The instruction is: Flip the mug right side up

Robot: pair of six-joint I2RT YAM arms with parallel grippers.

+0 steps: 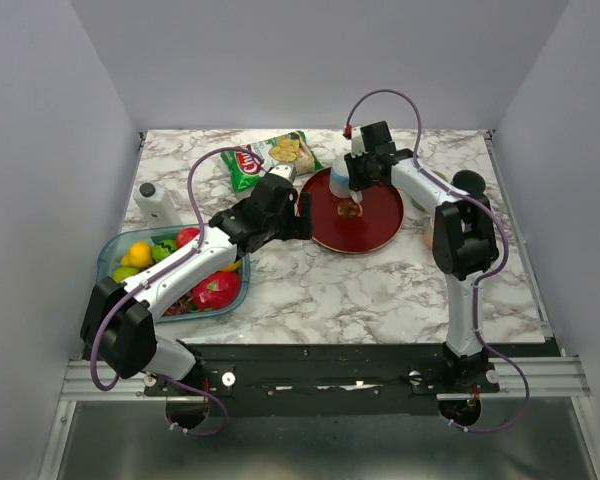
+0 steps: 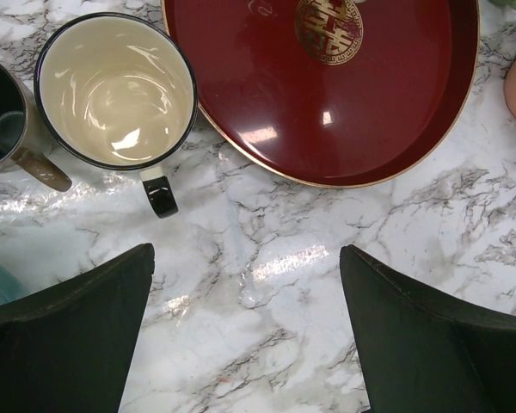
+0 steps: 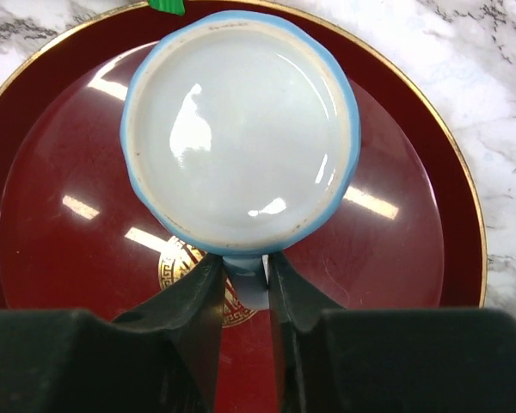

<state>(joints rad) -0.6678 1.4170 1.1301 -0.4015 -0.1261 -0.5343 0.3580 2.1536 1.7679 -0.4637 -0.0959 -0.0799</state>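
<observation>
A light-blue mug (image 3: 241, 129) is upside down over the red plate (image 3: 396, 249), its white base facing my right wrist camera. My right gripper (image 3: 245, 262) is shut on the mug's handle (image 3: 248, 277). I cannot tell whether the mug's rim touches the plate. In the top view the mug (image 1: 338, 182) is at the plate's left part (image 1: 380, 215), under the right gripper (image 1: 352, 188). My left gripper (image 2: 245, 284) is open and empty above bare marble, just near of the plate (image 2: 344, 112); in the top view it (image 1: 305, 215) is at the plate's left edge.
A cream mug with a black rim (image 2: 116, 90) and a dark mug (image 2: 4, 120) stand upright left of the plate. A chips bag (image 1: 275, 157) lies behind it. A white bottle (image 1: 158, 203) and a fruit basket (image 1: 110, 250) are at the left. A black object (image 1: 468, 182) is at the right.
</observation>
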